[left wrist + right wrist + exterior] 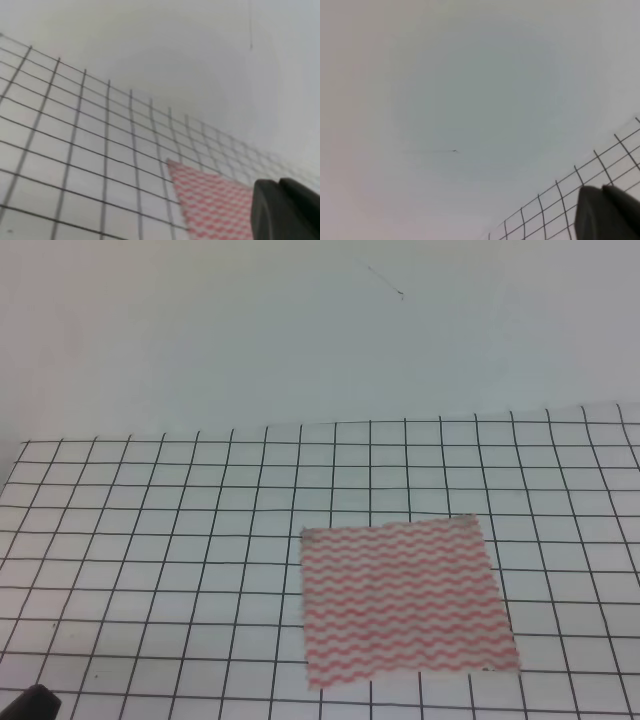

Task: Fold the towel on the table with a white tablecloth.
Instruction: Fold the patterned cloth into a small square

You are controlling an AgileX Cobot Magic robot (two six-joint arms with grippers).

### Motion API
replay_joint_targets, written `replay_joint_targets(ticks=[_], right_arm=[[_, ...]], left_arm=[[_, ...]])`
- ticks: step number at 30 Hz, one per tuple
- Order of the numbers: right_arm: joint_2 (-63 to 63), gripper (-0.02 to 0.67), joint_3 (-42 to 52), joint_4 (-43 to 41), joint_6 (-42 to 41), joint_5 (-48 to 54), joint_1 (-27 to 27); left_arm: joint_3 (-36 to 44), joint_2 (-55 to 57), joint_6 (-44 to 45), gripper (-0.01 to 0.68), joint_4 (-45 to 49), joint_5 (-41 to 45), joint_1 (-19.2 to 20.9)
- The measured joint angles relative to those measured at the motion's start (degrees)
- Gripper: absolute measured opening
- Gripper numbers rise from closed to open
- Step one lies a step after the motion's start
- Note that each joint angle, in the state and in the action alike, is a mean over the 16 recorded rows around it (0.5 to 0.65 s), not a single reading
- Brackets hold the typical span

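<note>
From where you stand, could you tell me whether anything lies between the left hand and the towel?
Nothing visible does. The towel lies flat and alone on the gridded tablecloth; only bare grid shows between it and the dark edge of the left hand at the lower left corner.

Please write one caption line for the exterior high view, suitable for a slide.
Striped towel lying flat and unfolded on the grid-printed white tablecloth, neither gripper touching it.
</note>
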Motion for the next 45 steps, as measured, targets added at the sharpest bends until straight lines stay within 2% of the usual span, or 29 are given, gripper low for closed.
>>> replay_joint_targets(ticks=[6, 12, 21, 30, 37, 45], right_arm=[[0.0, -0.001, 0.0, 11.57, 0.0, -2.9, 0.0], [0.0, -0.001, 0.0, 17.0, -0.87, -3.55, 0.0], [0.23, -0.001, -1.66, 20.99, -13.25, 2.18, 0.0], [7.86, -0.001, -10.36, 10.97, -26.71, 12.8, 0.05], [23.25, -0.001, -20.45, 0.52, -29.97, 19.79, 1.84], [43.88, 0.014, -30.24, -6.47, -33.36, 28.45, 7.48]], left_arm=[[-0.35, 0.28, -0.02, -0.001, -14.63, -0.76, 0.0], [-0.81, 0.66, -0.08, -0.002, -24.73, -2.16, 0.0], [-0.81, 0.66, 0.27, -0.002, -31.96, -5.84, 0.0], [-1.48, 0.69, 9.51, -0.002, -32.79, -5.01, 0.0], [-4.86, 4.02, 20.36, -0.002, -30.01, -1.06, 0.03], [-13.41, 16.13, 28.95, -0.002, -22.99, 6.61, 0.08]])
